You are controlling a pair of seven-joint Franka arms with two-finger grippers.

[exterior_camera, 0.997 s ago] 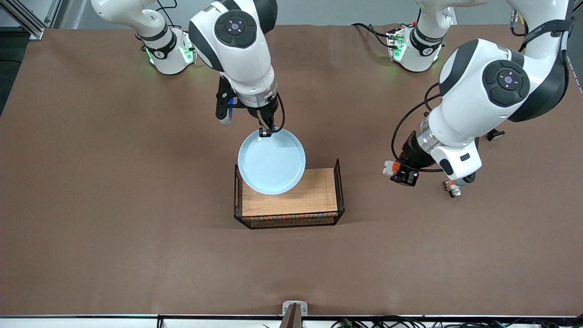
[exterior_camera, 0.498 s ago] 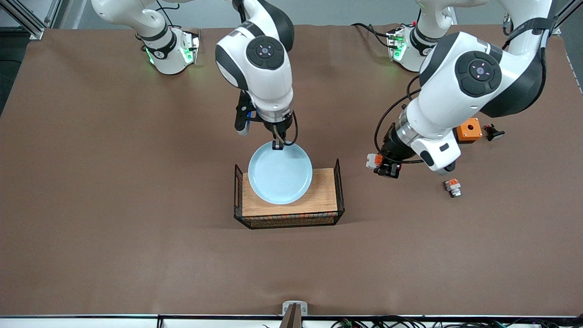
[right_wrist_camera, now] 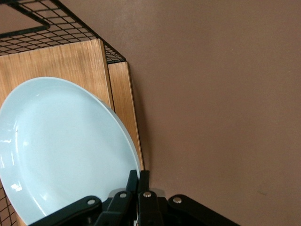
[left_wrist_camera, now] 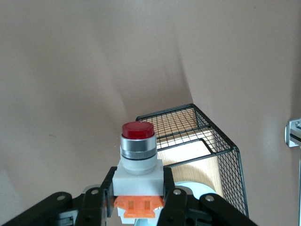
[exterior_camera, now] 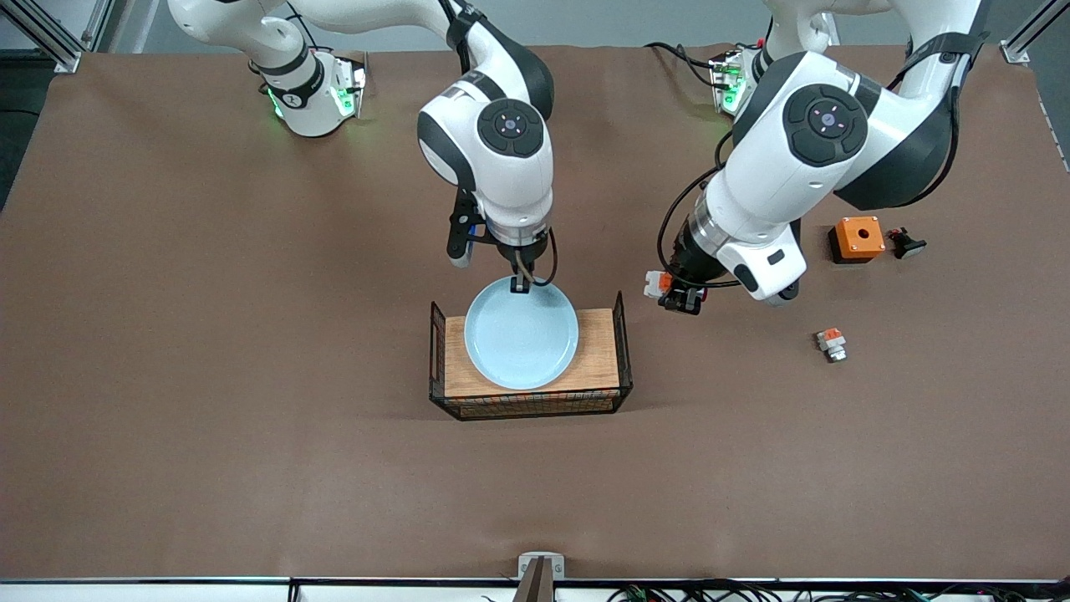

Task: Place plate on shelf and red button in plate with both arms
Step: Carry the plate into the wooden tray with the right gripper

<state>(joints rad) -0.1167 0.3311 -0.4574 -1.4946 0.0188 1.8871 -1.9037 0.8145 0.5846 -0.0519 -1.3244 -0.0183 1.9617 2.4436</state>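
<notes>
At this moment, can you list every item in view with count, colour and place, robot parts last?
plate: one, pale blue, over the wooden tray, held by its rim.
red button: one, white body, orange block, red cap, held above the table beside the tray.
wooden tray: one, brown board with black wire ends, mid-table.
orange box: one, toward the left arm's end.
black part: one, beside the orange box.
silver-tipped part: one, white and orange, nearer the front camera than the orange box.
right gripper: shut on the plate.
left gripper: shut on the red button.

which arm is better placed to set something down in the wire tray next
Right: its claw already grips the plate by the rim over the wire tray. The left claw, holding the red button, is beside the tray.
</notes>
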